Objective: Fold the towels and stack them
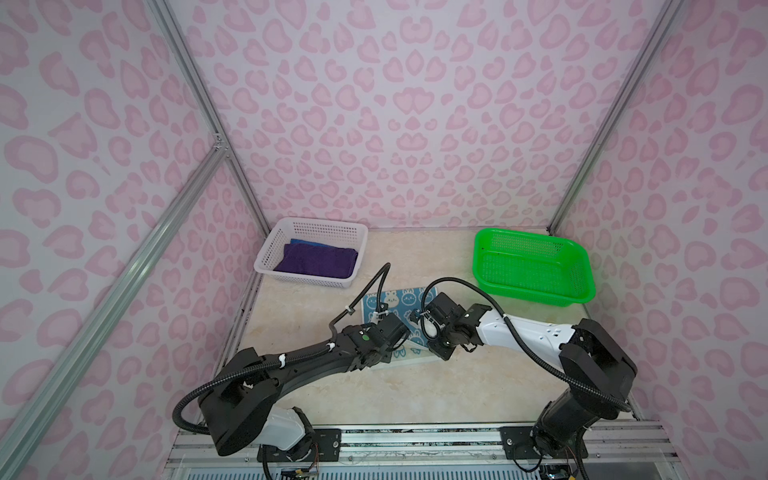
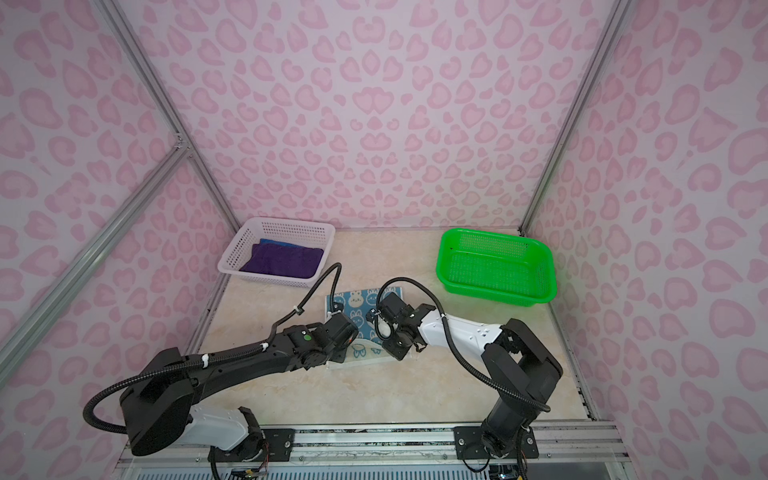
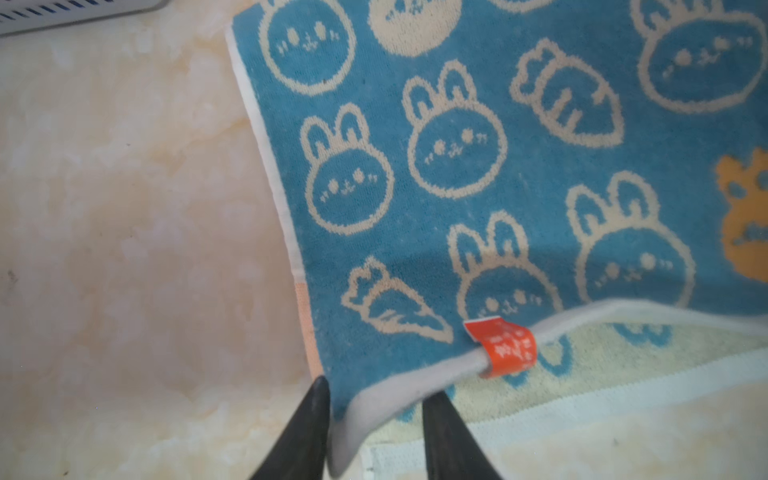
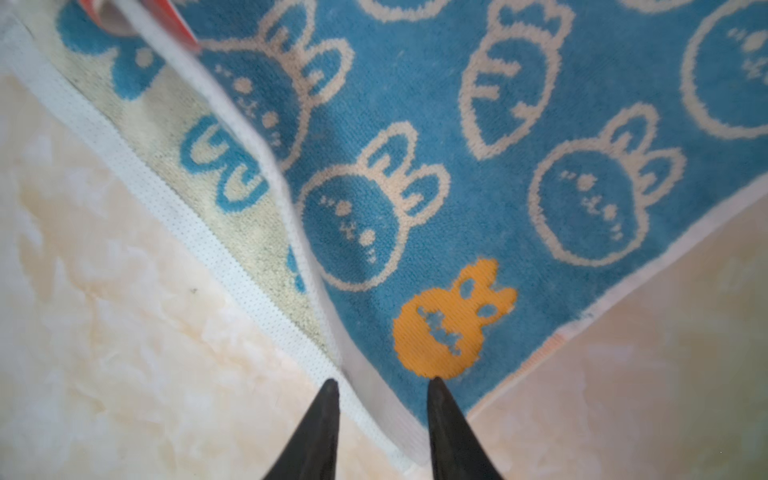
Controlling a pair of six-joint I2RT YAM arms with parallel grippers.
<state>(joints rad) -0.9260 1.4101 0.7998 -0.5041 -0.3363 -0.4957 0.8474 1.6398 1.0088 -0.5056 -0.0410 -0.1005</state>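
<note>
On the near hem of the towel's upper layer, its orange tag point(image 3: 500, 347) (possibly lettered) blurs.

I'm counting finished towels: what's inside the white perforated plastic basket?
A folded dark purple terry towel lies on top; a strip of royal blue terry towel shows under its far edge. The rest of the blue one is covered, so its fold is unknown.
</note>
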